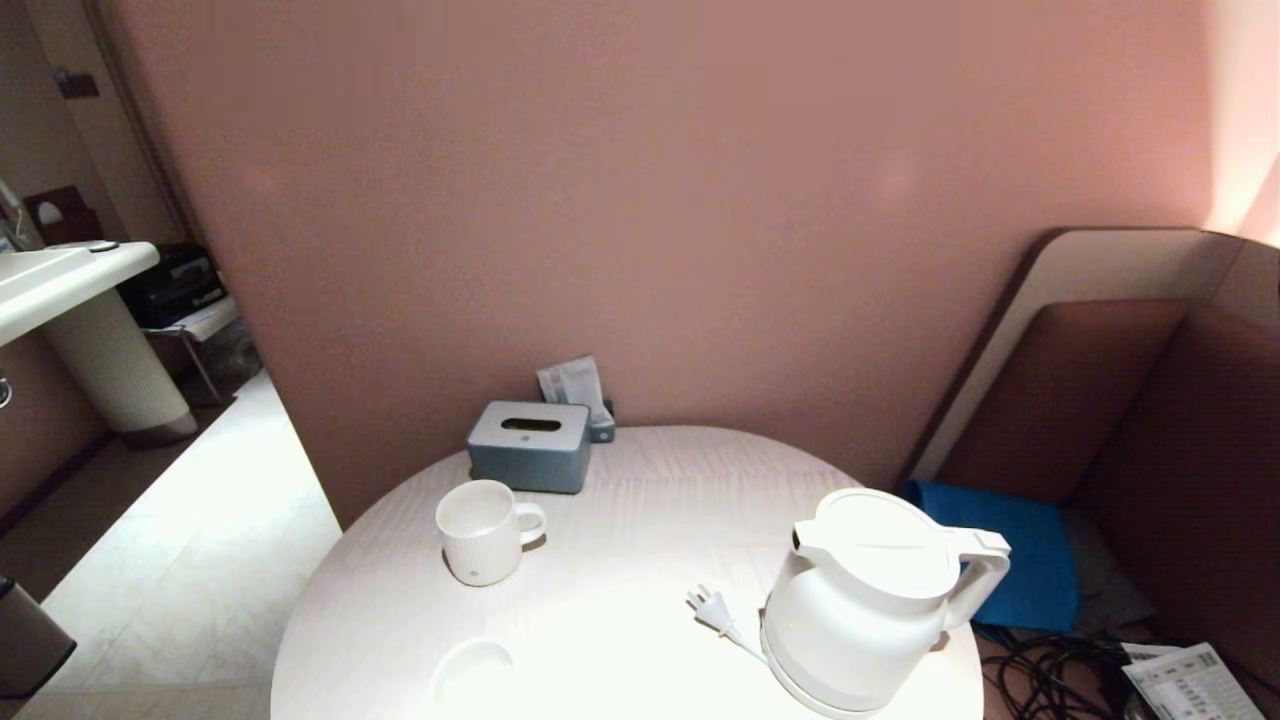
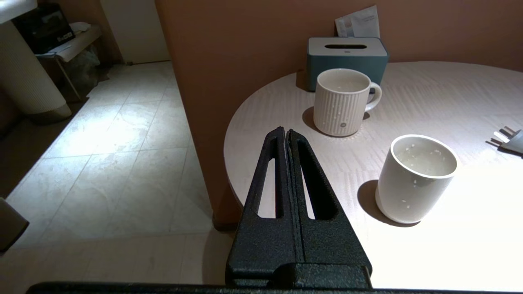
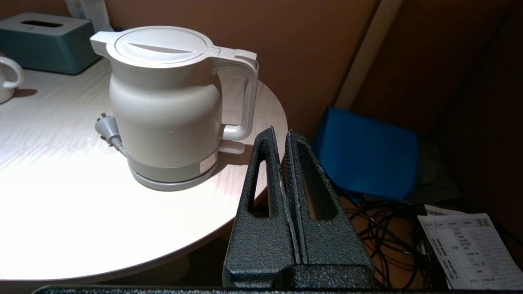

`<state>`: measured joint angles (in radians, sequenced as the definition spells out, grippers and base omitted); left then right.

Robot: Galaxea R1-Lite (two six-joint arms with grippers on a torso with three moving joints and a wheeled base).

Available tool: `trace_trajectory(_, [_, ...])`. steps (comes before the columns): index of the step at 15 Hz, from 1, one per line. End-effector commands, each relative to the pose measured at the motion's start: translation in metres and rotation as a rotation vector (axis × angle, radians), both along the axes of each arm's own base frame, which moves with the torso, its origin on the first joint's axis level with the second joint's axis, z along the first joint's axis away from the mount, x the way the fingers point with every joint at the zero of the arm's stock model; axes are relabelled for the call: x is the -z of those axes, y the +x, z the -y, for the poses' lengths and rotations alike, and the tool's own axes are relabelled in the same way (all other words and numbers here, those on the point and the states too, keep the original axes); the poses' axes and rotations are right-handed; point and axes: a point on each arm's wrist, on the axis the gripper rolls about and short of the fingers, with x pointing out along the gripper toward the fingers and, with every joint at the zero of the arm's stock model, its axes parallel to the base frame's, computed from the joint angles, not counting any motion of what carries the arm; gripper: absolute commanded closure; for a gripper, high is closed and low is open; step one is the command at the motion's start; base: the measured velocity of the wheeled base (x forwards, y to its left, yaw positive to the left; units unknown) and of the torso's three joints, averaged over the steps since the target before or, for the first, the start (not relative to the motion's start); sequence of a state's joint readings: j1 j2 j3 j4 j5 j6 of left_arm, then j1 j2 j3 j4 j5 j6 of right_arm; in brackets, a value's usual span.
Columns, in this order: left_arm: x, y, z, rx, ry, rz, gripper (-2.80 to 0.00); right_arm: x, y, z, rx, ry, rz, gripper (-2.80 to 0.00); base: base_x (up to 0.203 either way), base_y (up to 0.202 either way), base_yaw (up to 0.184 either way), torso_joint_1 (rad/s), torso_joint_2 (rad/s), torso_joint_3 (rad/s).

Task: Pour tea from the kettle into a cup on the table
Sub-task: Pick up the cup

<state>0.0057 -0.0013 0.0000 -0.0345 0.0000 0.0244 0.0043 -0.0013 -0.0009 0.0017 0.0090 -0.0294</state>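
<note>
The white kettle stands on its round base at the front right of the round white table, handle pointing right, its cord plug lying just to its left. The plain white cup stands upright near the table's front left, washed out by bright light in the head view. My left gripper is shut and empty, hovering at the table's left front edge, short of the cup. My right gripper is shut and empty, off the table's right edge, just beside the kettle handle. Neither gripper shows in the head view.
A white ribbed mug with a handle stands behind the cup. A grey-blue tissue box sits at the table's back by the wall. Right of the table are a blue cushion, tangled black cables and a printed sheet.
</note>
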Motion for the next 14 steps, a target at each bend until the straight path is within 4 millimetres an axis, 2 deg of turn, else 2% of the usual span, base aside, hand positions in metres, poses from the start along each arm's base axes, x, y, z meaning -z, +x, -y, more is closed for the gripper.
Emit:
trace_trajectory(1, [-0.0001, 0.0001, 0.0, -0.001, 0.007, -0.001, 0.0, -0.0002, 0.0001, 0.0, -0.001, 0.0, -0.001, 0.0, 0.0, 0.0, 0.0, 0.0, 0.0, 0.0])
trace_trajectory(14, [-0.0001, 0.0001, 0.0, -0.001, -0.024, 0.0, 0.0, -0.0002, 0.0001, 0.0, -0.001, 0.0, -0.001, 0.0, 0.0, 0.0, 0.0, 0.0, 0.0, 0.0])
